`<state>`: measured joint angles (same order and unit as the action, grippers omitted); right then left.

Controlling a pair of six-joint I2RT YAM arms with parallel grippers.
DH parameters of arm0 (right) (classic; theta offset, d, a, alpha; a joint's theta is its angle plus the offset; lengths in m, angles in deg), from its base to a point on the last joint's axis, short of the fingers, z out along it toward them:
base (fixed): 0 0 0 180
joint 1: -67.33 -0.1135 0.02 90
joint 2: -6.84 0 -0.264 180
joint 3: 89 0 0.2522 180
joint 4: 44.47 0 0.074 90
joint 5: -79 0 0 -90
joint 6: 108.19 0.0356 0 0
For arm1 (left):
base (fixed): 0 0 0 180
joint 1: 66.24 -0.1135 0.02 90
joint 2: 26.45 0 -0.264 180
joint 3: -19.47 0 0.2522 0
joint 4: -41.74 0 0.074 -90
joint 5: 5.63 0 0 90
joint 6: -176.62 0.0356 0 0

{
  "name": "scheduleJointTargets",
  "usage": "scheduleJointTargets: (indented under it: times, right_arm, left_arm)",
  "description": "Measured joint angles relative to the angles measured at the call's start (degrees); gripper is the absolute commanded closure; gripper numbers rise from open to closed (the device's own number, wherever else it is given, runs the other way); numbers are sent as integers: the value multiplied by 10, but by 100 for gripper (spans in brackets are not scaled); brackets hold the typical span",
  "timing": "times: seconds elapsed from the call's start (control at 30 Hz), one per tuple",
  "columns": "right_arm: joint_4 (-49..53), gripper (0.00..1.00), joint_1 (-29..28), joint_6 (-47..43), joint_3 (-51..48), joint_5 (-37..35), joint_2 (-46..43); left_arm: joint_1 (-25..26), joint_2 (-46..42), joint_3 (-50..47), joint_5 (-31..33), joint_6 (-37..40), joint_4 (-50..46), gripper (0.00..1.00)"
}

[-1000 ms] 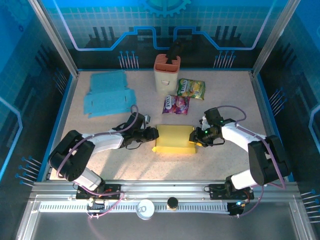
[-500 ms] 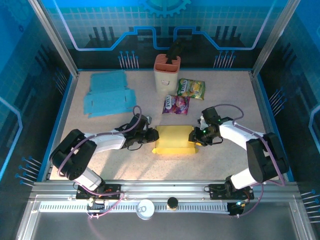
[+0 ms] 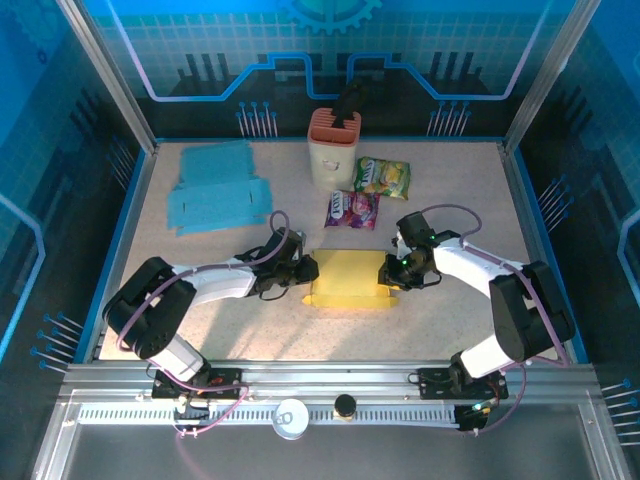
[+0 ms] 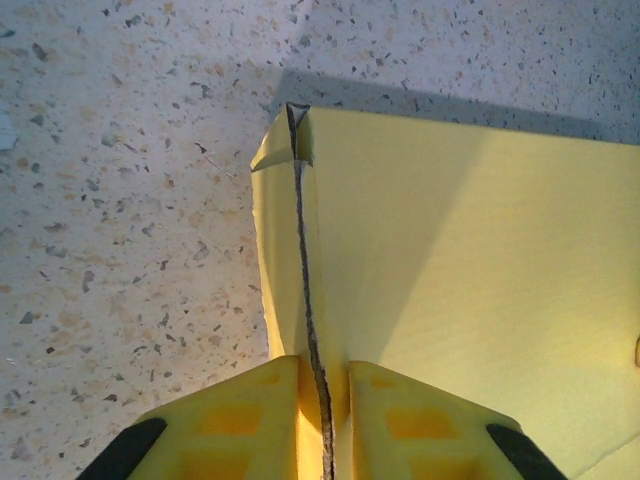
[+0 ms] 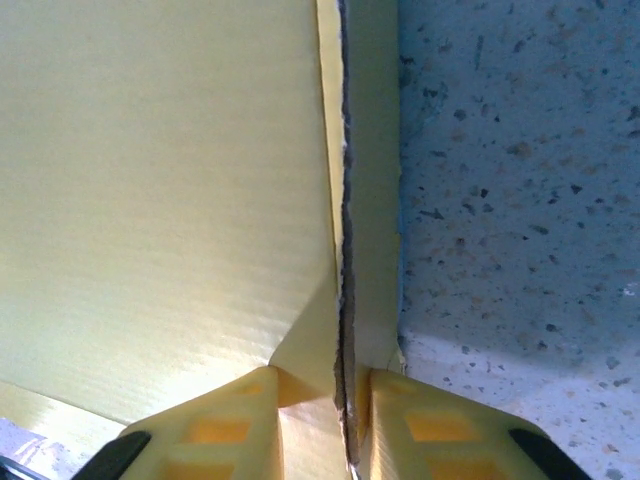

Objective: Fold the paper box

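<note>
Two grips on yellow paper box (image 3: 350, 280), left claw (image 4: 323, 380) and right claw (image 5: 345, 390) pinching opposite walls, speckled tabletop (image 3: 455, 205), blue enclosure (image 3: 420, 40)

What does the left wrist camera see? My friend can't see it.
The left gripper pinches a folded side wall of the yellow paper box between its two yellow fingers. The speckled table lies to the left.

The paper box (image 3: 347, 280) lies between left pincer (image 3: 306, 268) and right pincer (image 3: 388, 272).
</note>
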<state>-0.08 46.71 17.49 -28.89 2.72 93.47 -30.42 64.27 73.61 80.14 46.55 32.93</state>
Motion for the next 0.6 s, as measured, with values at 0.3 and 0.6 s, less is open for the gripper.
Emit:
scheduleJointTargets:
  times: [0.3,0.6]
  right_arm:
    - [4,80,0,-3,2,-1,-1]
    - [1,52,3,-19,2,0,-11]
  left_arm:
    - [0,-3,0,2,0,-5,89]
    - [3,-4,1,3,0,-8,89]
